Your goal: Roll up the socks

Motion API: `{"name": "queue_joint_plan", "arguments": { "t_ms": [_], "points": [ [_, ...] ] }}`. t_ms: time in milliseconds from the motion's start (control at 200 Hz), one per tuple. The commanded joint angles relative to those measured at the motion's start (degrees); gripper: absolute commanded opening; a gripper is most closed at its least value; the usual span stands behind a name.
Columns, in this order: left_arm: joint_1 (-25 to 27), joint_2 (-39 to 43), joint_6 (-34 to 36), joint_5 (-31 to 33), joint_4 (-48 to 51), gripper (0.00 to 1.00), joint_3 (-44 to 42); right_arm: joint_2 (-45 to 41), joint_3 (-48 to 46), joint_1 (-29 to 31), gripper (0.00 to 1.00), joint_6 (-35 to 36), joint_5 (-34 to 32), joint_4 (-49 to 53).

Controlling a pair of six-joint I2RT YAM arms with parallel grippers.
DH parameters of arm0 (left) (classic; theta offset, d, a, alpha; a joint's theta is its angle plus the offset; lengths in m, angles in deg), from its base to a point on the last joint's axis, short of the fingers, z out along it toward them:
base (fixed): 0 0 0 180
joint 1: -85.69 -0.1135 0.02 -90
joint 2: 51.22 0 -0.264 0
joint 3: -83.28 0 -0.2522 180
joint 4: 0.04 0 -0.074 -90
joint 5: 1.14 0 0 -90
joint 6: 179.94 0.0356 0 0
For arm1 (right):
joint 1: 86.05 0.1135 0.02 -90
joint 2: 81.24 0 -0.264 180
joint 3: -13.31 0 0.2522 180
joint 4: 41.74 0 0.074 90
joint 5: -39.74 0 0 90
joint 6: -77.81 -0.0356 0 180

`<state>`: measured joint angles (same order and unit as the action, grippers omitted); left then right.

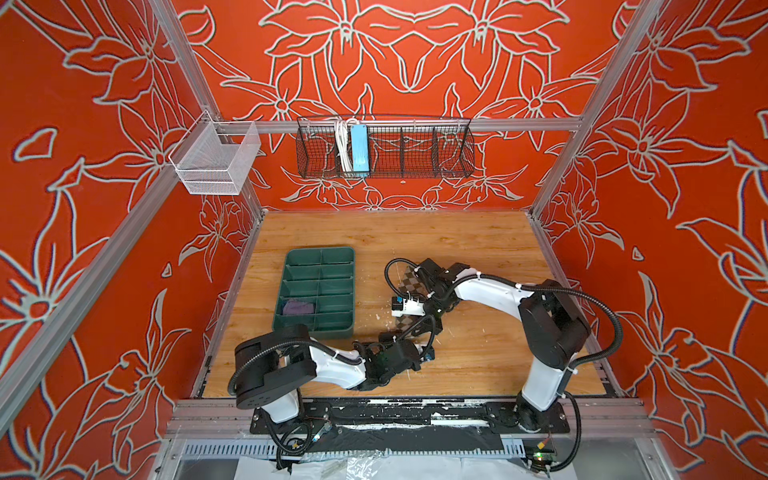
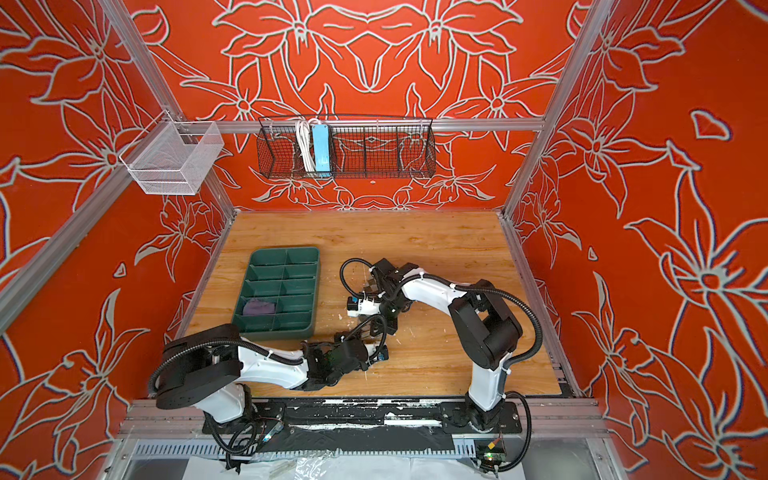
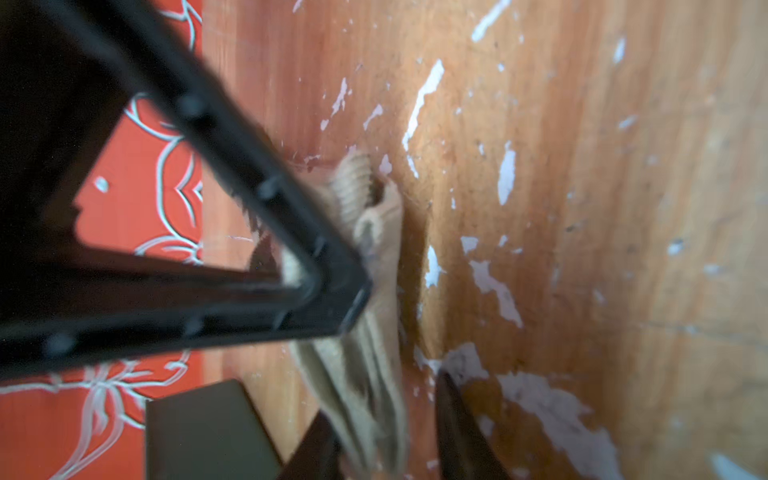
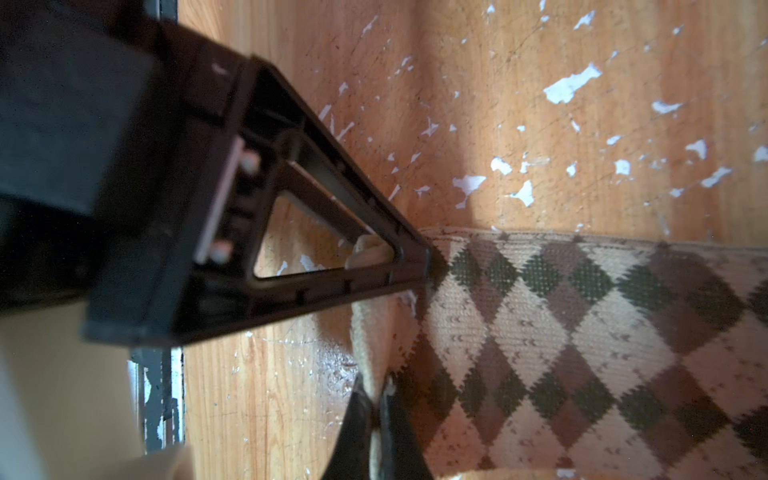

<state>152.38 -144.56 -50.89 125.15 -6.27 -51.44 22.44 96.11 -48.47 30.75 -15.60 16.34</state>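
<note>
The beige-and-brown argyle sock (image 4: 582, 332) lies flat on the wooden table, mostly hidden under my two wrists in both top views (image 1: 409, 279) (image 2: 368, 286). My right gripper (image 4: 376, 403) is shut on the sock's plain beige edge. Close beside it, my left gripper (image 3: 390, 440) stands narrowly open around a bunched beige fold of the same sock (image 3: 374, 374). One of its fingers touches the cloth and bare wood shows before the other. The purple sock (image 1: 297, 308) (image 2: 258, 308) sits bundled in a near-left compartment of the green tray (image 1: 320, 251).
The green divided tray (image 2: 286, 250) stands left of the grippers. A black wire basket (image 1: 384, 149) and a white mesh basket (image 1: 216, 160) hang on the frame rails behind. The table's wood (image 4: 540, 124) is chipped white. Each wrist view shows the other gripper's black triangular finger (image 3: 232, 166).
</note>
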Motion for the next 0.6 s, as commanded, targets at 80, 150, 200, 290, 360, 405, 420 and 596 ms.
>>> {"name": "queue_joint_plan", "arguments": {
  "t_ms": [80,150,200,290,360,405,420,596],
  "points": [
    [-0.1,-0.2,-1.2,2.5,-2.1,0.07,1.5,-1.7,-0.3,-0.3,0.0,-0.8,1.5,0.8],
    [-0.3,0.7,-2.0,2.2,0.5,0.0,2.7,-2.1,-0.7,-0.5,0.0,-1.6,0.4,0.3],
    [-0.5,1.4,-2.7,1.6,2.9,0.0,3.6,-2.3,-1.0,-0.7,0.01,-2.0,-0.4,-0.2],
    [-1.3,2.8,-4.4,-1.3,8.5,0.0,5.8,-3.2,-1.9,-1.1,0.07,-3.3,-1.5,-1.6],
    [-2.4,4.1,-6.0,-6.2,13.2,0.0,7.4,-3.8,-2.7,-1.6,0.09,-4.3,-2.3,-2.7],
    [-3.1,4.9,-7.3,-9.3,15.5,0.0,8.1,-4.2,-3.3,-2.0,0.12,-4.9,-2.6,-3.7],
    [-3.4,5.1,-7.6,-10.5,16.2,0.0,8.3,-4.4,-3.6,-2.3,0.14,-5.1,-2.8,-4.1],
    [-6.6,4.6,-10.1,-18.5,21.3,0.0,10.6,-9.2,-7.4,-4.5,0.27,-7.8,-4.9,-11.1]
  ]
}}
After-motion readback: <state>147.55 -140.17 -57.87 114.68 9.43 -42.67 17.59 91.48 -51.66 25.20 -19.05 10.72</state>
